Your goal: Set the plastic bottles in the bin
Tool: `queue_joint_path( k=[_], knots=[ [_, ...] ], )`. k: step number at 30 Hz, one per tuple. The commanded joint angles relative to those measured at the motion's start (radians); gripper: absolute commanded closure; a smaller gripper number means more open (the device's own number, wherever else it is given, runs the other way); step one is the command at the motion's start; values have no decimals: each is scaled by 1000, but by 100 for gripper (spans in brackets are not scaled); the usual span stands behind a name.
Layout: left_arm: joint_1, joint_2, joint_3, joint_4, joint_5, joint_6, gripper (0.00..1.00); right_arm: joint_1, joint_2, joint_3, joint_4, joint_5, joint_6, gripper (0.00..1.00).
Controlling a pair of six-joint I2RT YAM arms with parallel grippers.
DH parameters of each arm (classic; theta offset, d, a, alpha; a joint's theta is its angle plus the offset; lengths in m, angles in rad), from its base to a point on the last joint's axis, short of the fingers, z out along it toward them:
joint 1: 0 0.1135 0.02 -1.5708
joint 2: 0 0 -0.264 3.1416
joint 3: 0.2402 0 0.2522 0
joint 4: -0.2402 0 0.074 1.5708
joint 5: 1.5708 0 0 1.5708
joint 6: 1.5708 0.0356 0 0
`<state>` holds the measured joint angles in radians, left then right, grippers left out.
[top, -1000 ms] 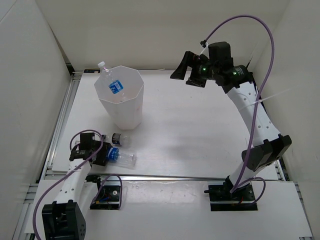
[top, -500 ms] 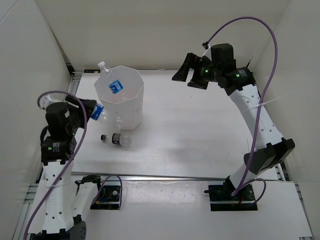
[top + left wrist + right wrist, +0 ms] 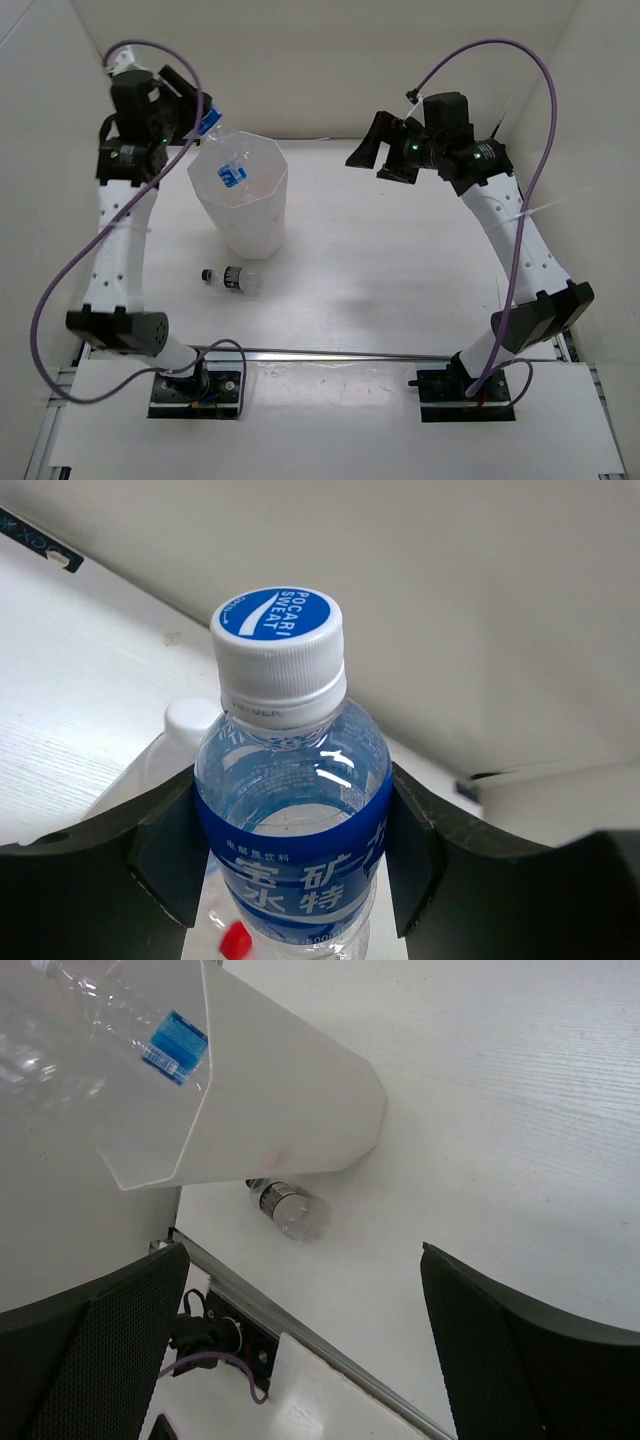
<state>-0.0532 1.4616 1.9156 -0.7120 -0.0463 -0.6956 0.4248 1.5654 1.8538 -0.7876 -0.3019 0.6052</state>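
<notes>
From above, the left arm is raised high. The left pincer (image 3: 200, 117) is clenched on a blue-labelled bottle (image 3: 207, 118), which hangs over the rim of the bin (image 3: 262, 205) at 10 o'clock. The bin stands upright on the tabletop (image 3: 400, 260). Inside it a second bottle (image 3: 230, 173) shows its blue label. A short bottle (image 3: 232, 277) with a black cap lies on its side at 6 o'clock from the bin, near its base but apart from it. The right pincer (image 3: 375, 158) hangs in the air at 2 o'clock from the bin, well apart from it — released, nothing between the fingers.

In the left wrist view, the two dark fingers (image 3: 165, 865) press the blue label from 3 and 9 o'clock. The bottle's cap points to 12 o'clock and reads POCARI SWEAT. A plain white cap (image 3: 190, 722) peeks from behind the bottle's shoulder at 9 o'clock. A red spot (image 3: 235, 940) shows at the lower edge — I cannot tell what it is.

In the right wrist view, this pincer's fingers (image 3: 100, 1350) stand wide apart at 4 and 8 o'clock, gripping nothing. The bin lies across the view toward 11 o'clock with the second bottle's label in its mouth. The short bottle lies just beside the bin's base.
</notes>
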Motion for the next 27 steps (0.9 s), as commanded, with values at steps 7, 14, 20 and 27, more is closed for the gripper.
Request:
queue_joint_path(
  k=[7,14,20,27],
  knots=[
    [-220,175,48,-14,-286,257,38,-6,-114,-37,17,23,-59,0],
    [-274,30,-47,-14,-548,202,0,-6,-127,-68,17,33,-82,0],
    [-171,-308,-409,-26,-586,-155,0,-6,-108,-59,17,33,-82,0],
    [-4,-645,-800,-199,-310,-588,0,-6,-77,-50,17,0,-64,0]
  ],
)
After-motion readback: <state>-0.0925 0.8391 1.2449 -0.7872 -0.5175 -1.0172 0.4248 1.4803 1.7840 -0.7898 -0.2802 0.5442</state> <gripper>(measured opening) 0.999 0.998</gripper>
